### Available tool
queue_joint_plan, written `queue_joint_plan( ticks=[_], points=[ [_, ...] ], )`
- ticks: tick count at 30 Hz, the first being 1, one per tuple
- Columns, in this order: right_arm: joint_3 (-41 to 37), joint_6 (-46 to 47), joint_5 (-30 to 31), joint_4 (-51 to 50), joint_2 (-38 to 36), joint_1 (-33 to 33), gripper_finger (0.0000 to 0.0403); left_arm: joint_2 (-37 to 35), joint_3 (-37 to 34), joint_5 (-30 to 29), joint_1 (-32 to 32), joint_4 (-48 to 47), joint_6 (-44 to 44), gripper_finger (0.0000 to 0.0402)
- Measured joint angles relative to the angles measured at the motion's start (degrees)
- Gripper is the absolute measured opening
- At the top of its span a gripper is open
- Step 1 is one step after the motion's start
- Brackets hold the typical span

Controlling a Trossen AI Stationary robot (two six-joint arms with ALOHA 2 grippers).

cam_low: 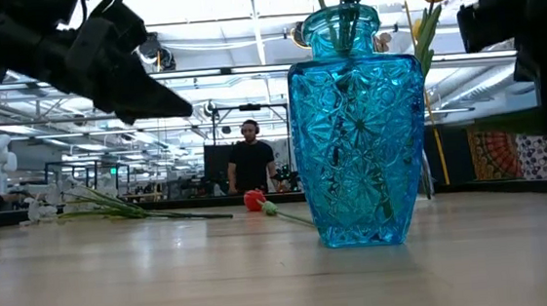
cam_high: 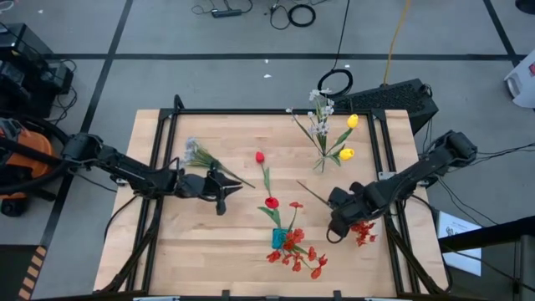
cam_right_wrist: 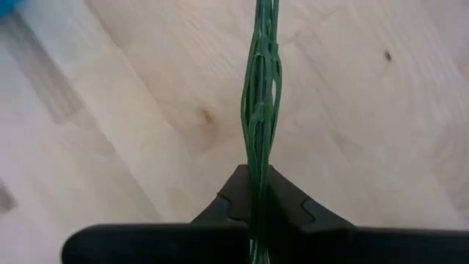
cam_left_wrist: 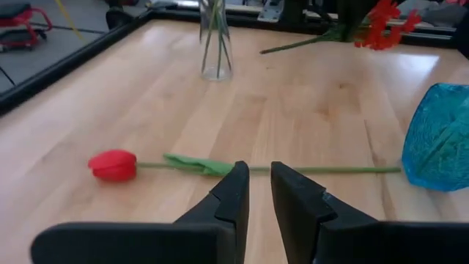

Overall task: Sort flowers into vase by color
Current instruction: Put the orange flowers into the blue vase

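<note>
My right gripper (cam_high: 337, 230) hangs right of the blue vase (cam_high: 279, 237), shut on a spray of small red blossoms (cam_high: 364, 232). The vase holds red flowers. My left gripper (cam_left_wrist: 260, 180) hovers left of centre, its fingers a narrow gap apart with nothing between them. Beyond it a red tulip (cam_left_wrist: 112, 164) lies flat on the table, with its stem reaching toward the blue vase (cam_left_wrist: 438, 139). A whitish sprig (cam_high: 196, 152) lies flat at the far left. A clear vase (cam_high: 320, 160) at the far side holds yellow tulips and whitish sprigs. My right gripper pinches the spray's bundle of thin green stems (cam_right_wrist: 258, 165) between its two fingers, close to the blossom end. The fingers come from above, pointing steeply down, and lie across the stems. The bare stem end (cam_high: 303, 186) sticks out toward the table's far left. The spray appears to be off the table.
The blue vase (cam_low: 358, 137) stands near the table's front edge, between the two arms. A black frame (cam_high: 159, 167) runs round the tabletop. Bare wood shows between the red tulip (cam_high: 260, 156) and the clear vase. A person (cam_low: 252, 160) stands in the room behind.
</note>
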Motion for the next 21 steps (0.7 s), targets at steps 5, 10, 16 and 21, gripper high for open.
queue_joint_plan(
  ticks=[5, 10, 16, 21],
  points=[
    [0.2, 0.0, 1.5, 0.1, -3.9, 0.1, 0.0005, 0.0, 2.5, -0.1, 0.0, -0.3, 6.4, 0.0056],
    [6.1, -1.3, 8.1, -2.3, -6.0, 0.0, 0.0003, 0.0, 5.7, -0.2, 0.1, 0.1, 13.8, 0.0056],
    [15.6, -8.8, 16.3, -5.5, -5.1, -0.4, 0.0003, 0.0, 7.2, -0.3, 0.2, 0.1, 16.4, 0.0056],
    [20.3, -16.1, 22.8, -5.7, -4.7, -3.4, 0.0002, 0.0, 7.2, -1.9, 0.2, 0.9, 16.4, 0.0056]
  ],
)
